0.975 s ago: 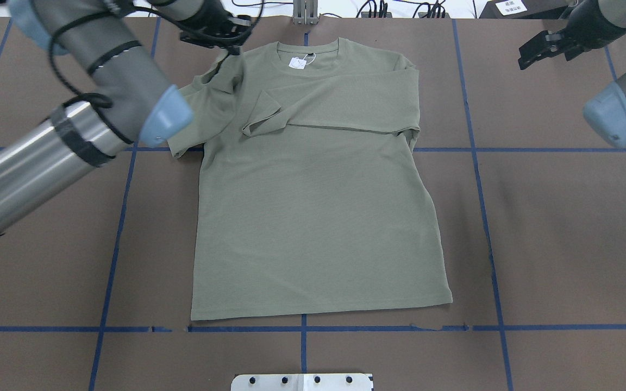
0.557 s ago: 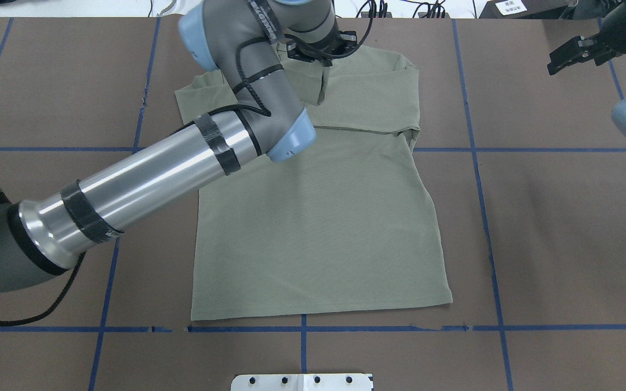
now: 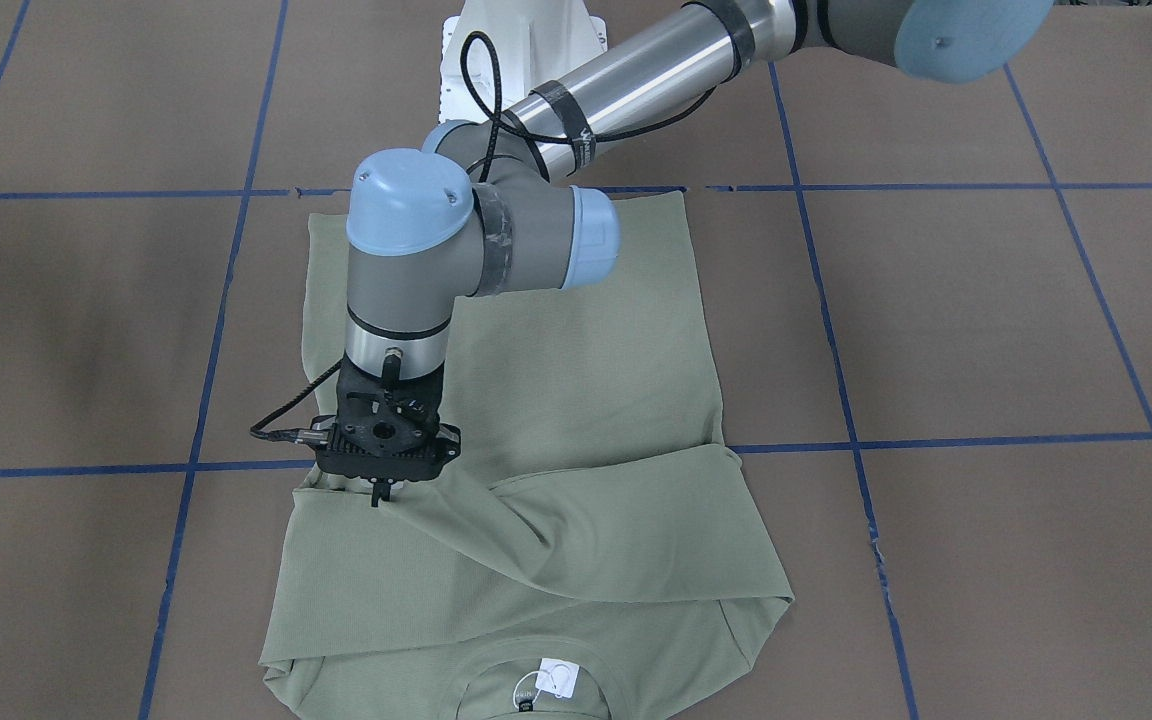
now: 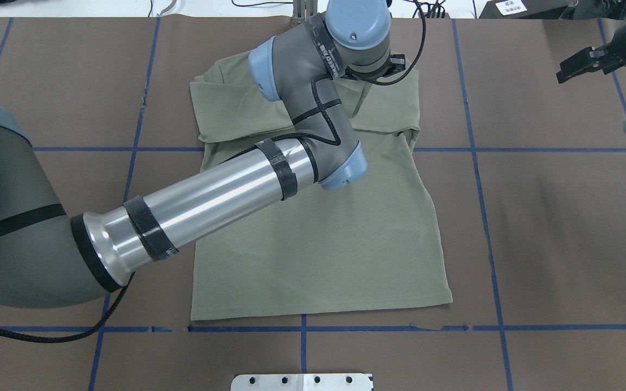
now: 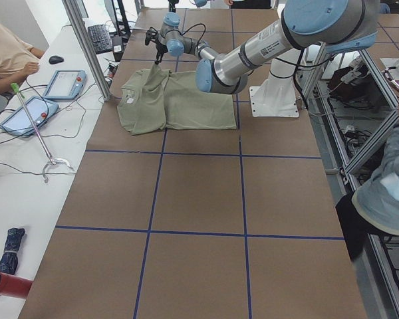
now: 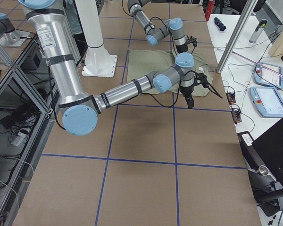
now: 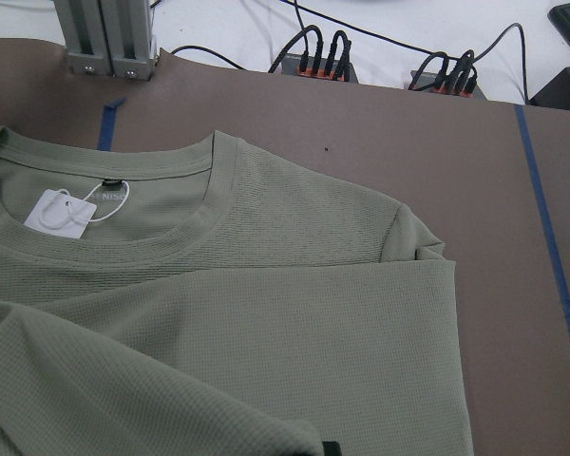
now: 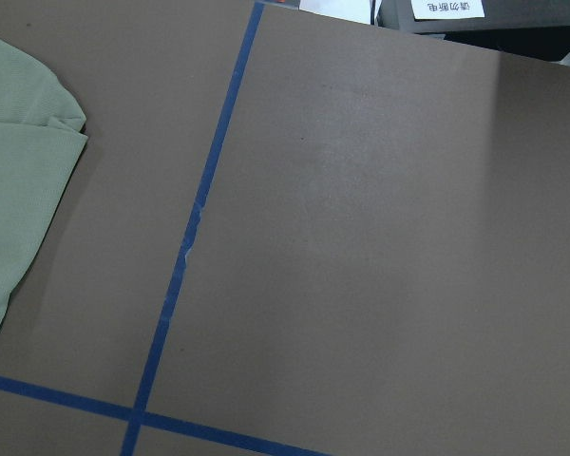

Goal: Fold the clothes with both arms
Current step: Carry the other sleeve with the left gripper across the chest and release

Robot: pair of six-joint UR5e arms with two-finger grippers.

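The sage-green shirt [image 4: 318,244] lies flat on the brown table, neck at the far edge, with its white neck tag [image 3: 556,678] showing. My left gripper [image 3: 377,492] is shut on the shirt's left sleeve [image 3: 536,540] and holds it lifted across the chest, over the other sleeve lying there. From overhead its wrist hides the fingers. In the left wrist view a black fingertip [image 7: 330,446] pinches the fabric below the collar [image 7: 171,237]. My right gripper [image 4: 582,62] is open and empty, off the shirt at the far right.
The white pedestal base [image 3: 526,40] stands behind the hem. A metal post [image 4: 305,11] and power strips [image 7: 318,68] sit past the collar. Blue tape lines [image 4: 476,163] grid the table. Tablets [image 5: 63,83] and an operator are at a side bench.
My left arm swept from the shirt's left shoulder across the collar to its right side, pulling the sleeve over the chest. My right gripper drew back a little to the right.
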